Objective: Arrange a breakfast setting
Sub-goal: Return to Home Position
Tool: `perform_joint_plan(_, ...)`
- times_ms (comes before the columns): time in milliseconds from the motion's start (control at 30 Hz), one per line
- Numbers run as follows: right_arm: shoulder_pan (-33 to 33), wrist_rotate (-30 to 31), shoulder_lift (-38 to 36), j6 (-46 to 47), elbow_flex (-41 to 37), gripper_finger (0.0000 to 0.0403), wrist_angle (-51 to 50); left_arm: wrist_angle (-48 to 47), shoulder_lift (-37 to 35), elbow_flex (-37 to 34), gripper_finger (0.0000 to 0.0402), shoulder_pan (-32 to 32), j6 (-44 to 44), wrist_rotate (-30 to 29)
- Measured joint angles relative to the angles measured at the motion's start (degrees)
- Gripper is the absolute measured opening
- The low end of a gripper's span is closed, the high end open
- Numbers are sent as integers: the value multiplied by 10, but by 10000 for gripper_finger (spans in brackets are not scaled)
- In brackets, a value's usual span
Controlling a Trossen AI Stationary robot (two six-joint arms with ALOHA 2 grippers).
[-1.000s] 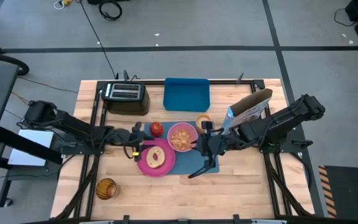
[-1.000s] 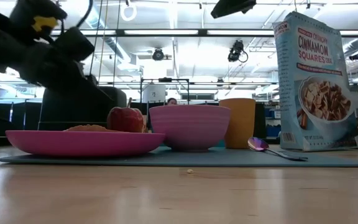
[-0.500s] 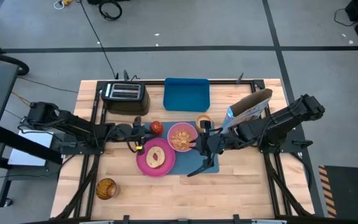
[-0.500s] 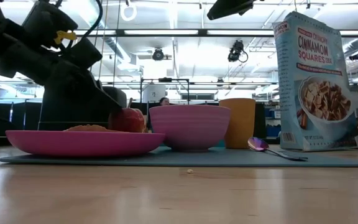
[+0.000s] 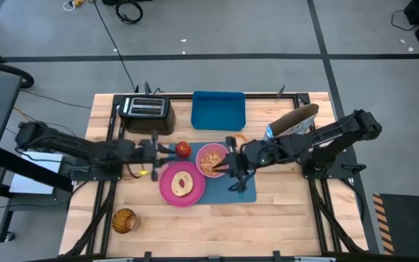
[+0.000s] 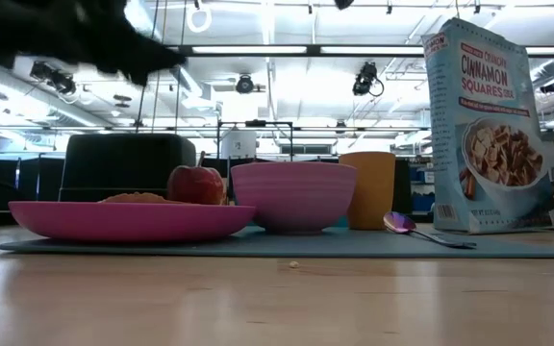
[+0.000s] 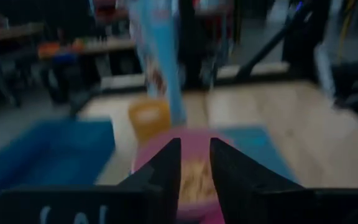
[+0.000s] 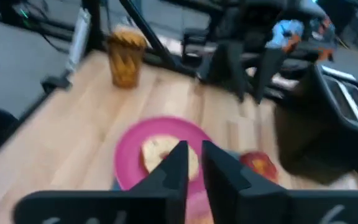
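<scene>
On the blue mat [image 5: 249, 192] lie the pink plate [image 5: 172, 191] with the toast slice [image 5: 182, 184], the pink bowl [image 5: 211, 159] with cereal in it, the orange cup [image 6: 368, 189] and the spoon [image 6: 421, 231]. The red apple [image 5: 183, 150] rests on the mat's far edge, beside the plate. My left gripper [image 5: 172, 149] hovers level just left of the apple, raised, its fingers [image 7: 168, 162] a narrow gap apart and empty. My right gripper [image 5: 226, 166] hangs over the bowl's right rim, shut and empty [image 8: 194, 149].
A cereal box [image 5: 293, 124] stands upright at the mat's right. The black toaster [image 5: 146, 113] and a blue rimmed tray [image 5: 218, 109] sit along the far edge. An amber glass [image 5: 124, 220] stands near the front left corner. Bare wood lies along the near edge.
My left gripper has risen from beside the plate and apple and tipped toward level; in the low view it has gone up and away from the apple. My right gripper has moved toward the table's left, over the bowl's rim. The apple, plate and bowl have stayed in place.
</scene>
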Motion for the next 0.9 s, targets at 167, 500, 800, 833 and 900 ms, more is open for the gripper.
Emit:
perform_joint_plan(167, -7, -50, -11, 5, -73, 8, 118, -78, -136, 23, 48, 0, 39, 19)
perform_joint_plan(500, 16, -160, -142, 85, -282, 6, 288, -243, -379, 8, 11, 32, 60, 16)
perform_joint_plan(800, 71, -166, -292, 138, -436, 4, 341, -262, -464, -33, 8, 33, 65, 16)
perform_joint_plan(833, 79, -185, -311, 149, -448, 4, 342, -265, -469, -33, 8, 33, 66, 16)
perform_joint_plan(900, 89, -225, -347, 171, -468, 3, 338, -273, -477, -33, 8, 33, 69, 16)
